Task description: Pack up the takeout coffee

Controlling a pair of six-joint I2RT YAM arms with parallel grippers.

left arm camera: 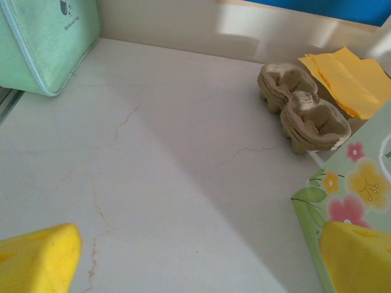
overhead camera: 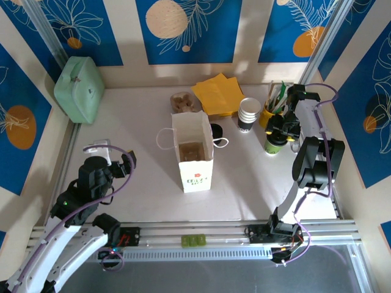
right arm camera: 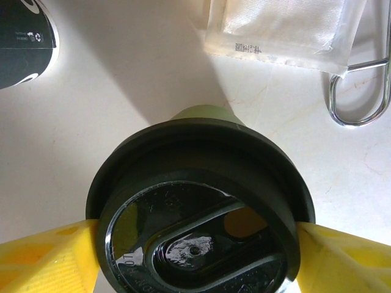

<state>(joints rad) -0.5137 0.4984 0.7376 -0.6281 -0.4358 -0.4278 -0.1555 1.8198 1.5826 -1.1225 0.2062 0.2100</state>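
The takeout coffee [overhead camera: 275, 145], a light-green cup with a black lid [right arm camera: 195, 213], stands on the table at the right, beside the yellow cup of straws. My right gripper [overhead camera: 276, 139] reaches down over it, one yellow finger [right arm camera: 49, 259] on each side of the lid. The lid's rim hides whether the pads touch the cup. The white paper bag [overhead camera: 194, 160] stands open-topped in the middle, with a brown insert at its bottom. My left gripper [overhead camera: 113, 154] hovers open over bare table at the near left, its yellow fingertips [left arm camera: 36, 259] wide apart and the bag's flowered side [left arm camera: 351, 192] at its right.
A stack of dark white-rimmed cups [overhead camera: 248, 114] and a yellow cup of straws [overhead camera: 272, 110] stand behind the coffee. Yellow napkins [overhead camera: 219, 93] and pulp carriers [overhead camera: 182, 102] lie at the back. A green case [overhead camera: 79, 88] leans at the back left. A white packet [right arm camera: 281, 27] lies beyond the cup.
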